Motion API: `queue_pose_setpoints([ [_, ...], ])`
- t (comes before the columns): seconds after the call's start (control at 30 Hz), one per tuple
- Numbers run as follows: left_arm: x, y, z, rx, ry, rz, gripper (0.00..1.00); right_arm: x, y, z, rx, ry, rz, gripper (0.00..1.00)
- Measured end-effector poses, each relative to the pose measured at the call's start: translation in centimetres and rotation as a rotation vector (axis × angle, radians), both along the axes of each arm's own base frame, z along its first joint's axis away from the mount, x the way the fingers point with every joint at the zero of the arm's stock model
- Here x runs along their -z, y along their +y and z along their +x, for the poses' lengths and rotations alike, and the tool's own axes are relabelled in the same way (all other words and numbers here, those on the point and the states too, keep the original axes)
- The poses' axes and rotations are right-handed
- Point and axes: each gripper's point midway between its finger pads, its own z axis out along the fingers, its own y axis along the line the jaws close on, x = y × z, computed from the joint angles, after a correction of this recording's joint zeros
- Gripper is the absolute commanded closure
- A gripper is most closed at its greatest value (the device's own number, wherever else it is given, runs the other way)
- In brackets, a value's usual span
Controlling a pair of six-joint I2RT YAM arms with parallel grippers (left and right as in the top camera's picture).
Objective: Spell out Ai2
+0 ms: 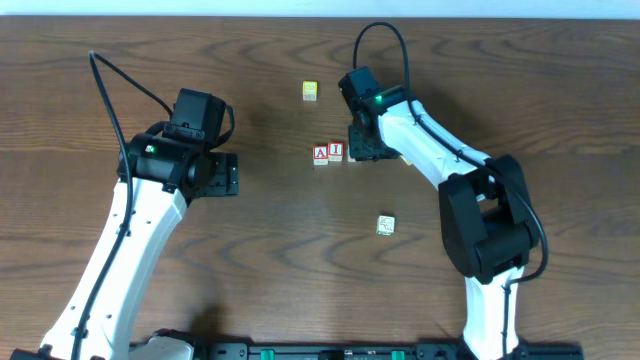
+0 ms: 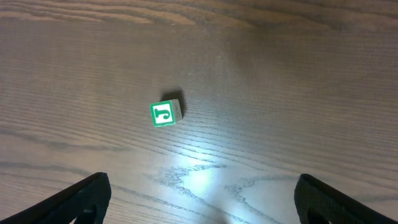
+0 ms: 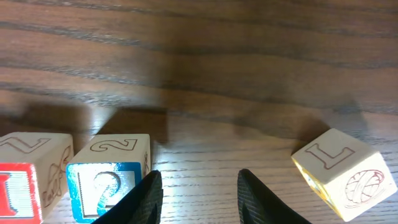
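Lifting away carelessly, the right fingers (image 3: 147, 202), spread and empty with one just beside the 2 block (image 3: 109, 177) next to the I block (image 3: 25, 186), could knock it askew; left fingers (image 2: 87, 199) hang spread too.

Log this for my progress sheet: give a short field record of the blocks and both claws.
Row: A block, I block, 2 block, side by side
Right claw: open, beside the 2 block, gripping nothing
Left claw: open, empty, green block ahead
Loose: pale block, green block
Spelling: looks complete
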Motion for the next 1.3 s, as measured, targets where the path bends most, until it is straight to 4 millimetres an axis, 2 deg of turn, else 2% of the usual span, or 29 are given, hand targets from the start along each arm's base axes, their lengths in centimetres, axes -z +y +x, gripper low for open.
queue_pose_setpoints([
  [1.07, 0.00, 0.00, -0.01, 0.000, 0.000, 0.000, 0.05, 0.05, 1.01, 0.05, 0.028, 0.001, 0.060, 0.61],
  [1.23, 0.00, 0.00, 0.00, 0.000, 0.000, 0.000, 0.05, 0.05, 1.00, 0.05, 0.032, 0.001, 0.060, 0.58],
  [1.3, 0.00, 0.00, 0.00, 0.000, 0.000, 0.000, 0.05, 0.05, 0.96, 0.07, 0.035, 0.000, 0.060, 0.53],
])
